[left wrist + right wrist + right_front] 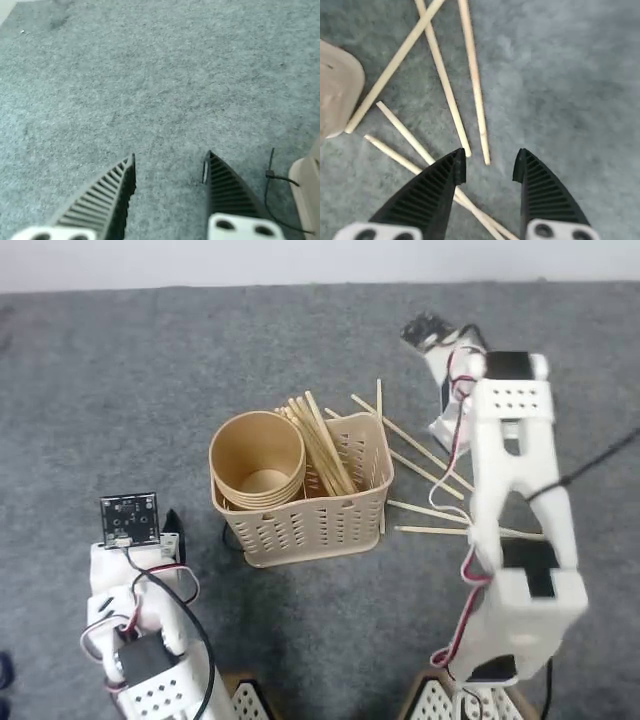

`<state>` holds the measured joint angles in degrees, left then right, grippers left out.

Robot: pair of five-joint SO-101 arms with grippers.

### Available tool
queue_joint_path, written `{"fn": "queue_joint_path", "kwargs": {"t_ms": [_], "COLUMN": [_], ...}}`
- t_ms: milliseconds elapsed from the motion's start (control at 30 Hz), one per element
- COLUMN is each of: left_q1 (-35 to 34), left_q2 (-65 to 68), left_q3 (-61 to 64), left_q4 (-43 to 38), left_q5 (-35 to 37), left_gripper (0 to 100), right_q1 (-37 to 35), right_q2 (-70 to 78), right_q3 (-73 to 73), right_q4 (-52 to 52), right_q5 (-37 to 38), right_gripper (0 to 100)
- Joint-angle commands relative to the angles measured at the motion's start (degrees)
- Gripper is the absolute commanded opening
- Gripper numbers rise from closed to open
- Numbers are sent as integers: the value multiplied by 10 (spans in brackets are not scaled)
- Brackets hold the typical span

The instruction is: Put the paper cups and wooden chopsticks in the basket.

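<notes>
A beige slotted basket stands mid-table, holding stacked paper cups and a bundle of wooden chopsticks. Several loose chopsticks lie on the carpet to its right. My right gripper hangs over them. In the right wrist view, the right gripper is open, and the ends of two chopsticks lie just ahead of its fingertips. A corner of the basket shows beside them. My left gripper sits low to the left of the basket. It is open over bare carpet, with nothing between its fingers.
Grey carpet covers the whole table. A thin black cable tie lies on the carpet by the basket's corner. The white right arm stretches along the right side, above some of the loose chopsticks.
</notes>
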<state>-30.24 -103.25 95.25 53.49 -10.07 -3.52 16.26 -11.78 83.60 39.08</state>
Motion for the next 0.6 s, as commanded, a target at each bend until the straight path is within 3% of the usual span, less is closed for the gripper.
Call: {"fn": "queue_joint_path", "kwargs": {"t_ms": [0,567], "left_q1": [4,5], "left_q2": [-9,-10], "left_q3": [-3,-3], "left_q4": [-14,-15], "left_q5": [-4,-4], "left_gripper": [207,207], "right_q1": [1,-2], "right_q2": [39,153], "right_q3": [-29,-30], "right_q4": [-29,-108], "right_q5": [23,23], "right_gripper": [165,165]}}
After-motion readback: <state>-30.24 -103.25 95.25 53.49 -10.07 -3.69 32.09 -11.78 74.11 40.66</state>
